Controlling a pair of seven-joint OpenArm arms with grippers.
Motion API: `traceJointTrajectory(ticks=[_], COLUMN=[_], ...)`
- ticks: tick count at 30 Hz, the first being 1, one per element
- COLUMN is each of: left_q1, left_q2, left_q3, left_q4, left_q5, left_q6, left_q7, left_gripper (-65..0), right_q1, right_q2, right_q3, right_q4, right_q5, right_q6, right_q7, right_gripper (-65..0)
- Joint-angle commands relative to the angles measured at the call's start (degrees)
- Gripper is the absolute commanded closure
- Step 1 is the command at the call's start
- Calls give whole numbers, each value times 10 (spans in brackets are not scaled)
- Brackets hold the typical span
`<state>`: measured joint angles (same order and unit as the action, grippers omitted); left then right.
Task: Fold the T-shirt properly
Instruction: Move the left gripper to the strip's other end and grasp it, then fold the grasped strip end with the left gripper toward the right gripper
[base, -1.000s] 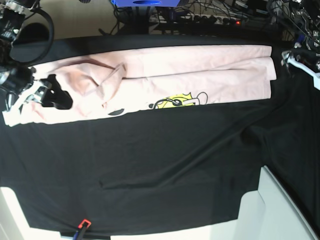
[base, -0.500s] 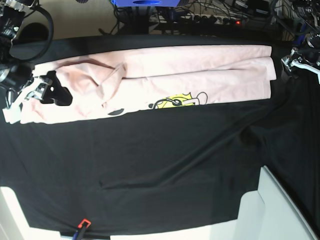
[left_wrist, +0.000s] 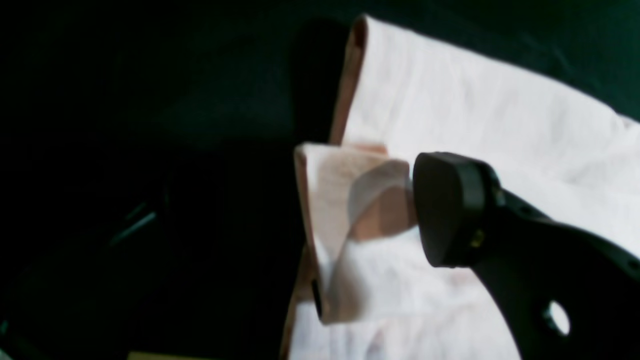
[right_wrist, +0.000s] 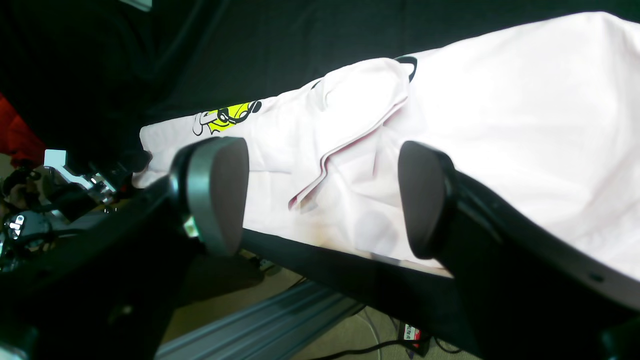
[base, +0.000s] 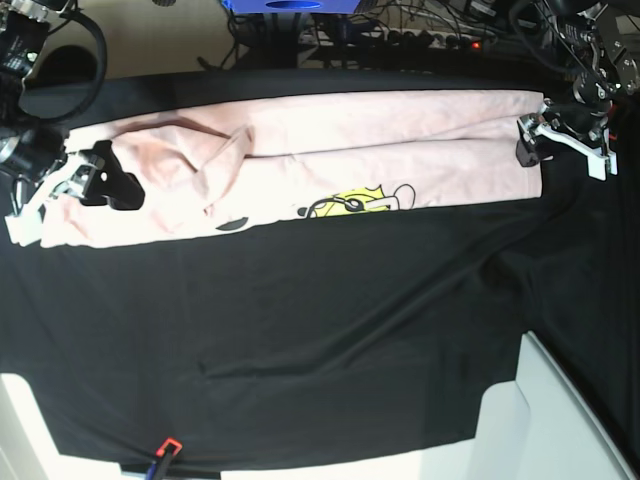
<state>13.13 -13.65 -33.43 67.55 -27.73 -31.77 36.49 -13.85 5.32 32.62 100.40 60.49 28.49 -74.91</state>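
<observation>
T-shirt (base: 300, 165): long band across far side of bench (base: 330, 330), sides folded in | left hand (base: 530, 140): wide, empty, at hem end | right hand (right_wrist: 320, 195): jaws apart over sleeve end, empty | likely prepping end-to-end fold.

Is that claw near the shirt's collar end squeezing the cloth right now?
No. In the right wrist view the right gripper has its jaws spread apart above the T-shirt, with nothing pinched between them.

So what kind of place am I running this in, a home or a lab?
Most likely a lab or workshop bench. A black cloth covers the table under the T-shirt, tangled cables and a power strip sit behind it, and aluminium framing shows below.
</observation>
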Motion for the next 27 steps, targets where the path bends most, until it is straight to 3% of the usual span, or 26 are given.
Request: traceJointTrajectory(ticks=[1, 11, 19, 21, 27], left_q1=[-2, -3, -2, 5, 12], left_q2=[-5, 11, 19, 19, 20], left_q3=[-1, 89, 102, 114, 129], left_q4=[3, 4, 1, 0, -1], left_q5=[10, 14, 17, 17, 14], left_q6=[-3, -3, -3, -3, -3], left_q7=[4, 6, 7, 7, 7], left_gripper=[-583, -581, -571, -524, -257], right_q1=[2, 2, 2, 2, 2], right_q2=[4, 2, 2, 1, 1], right_q3=[1, 1, 1, 1, 1], right_q4=[12, 12, 8, 8, 8], right_q5=[17, 17, 16, 16, 16], right_q6=[3, 3, 3, 3, 3], right_q7=[9, 9, 9, 9, 9], right_gripper=[-445, -444, -443, -443, -443])
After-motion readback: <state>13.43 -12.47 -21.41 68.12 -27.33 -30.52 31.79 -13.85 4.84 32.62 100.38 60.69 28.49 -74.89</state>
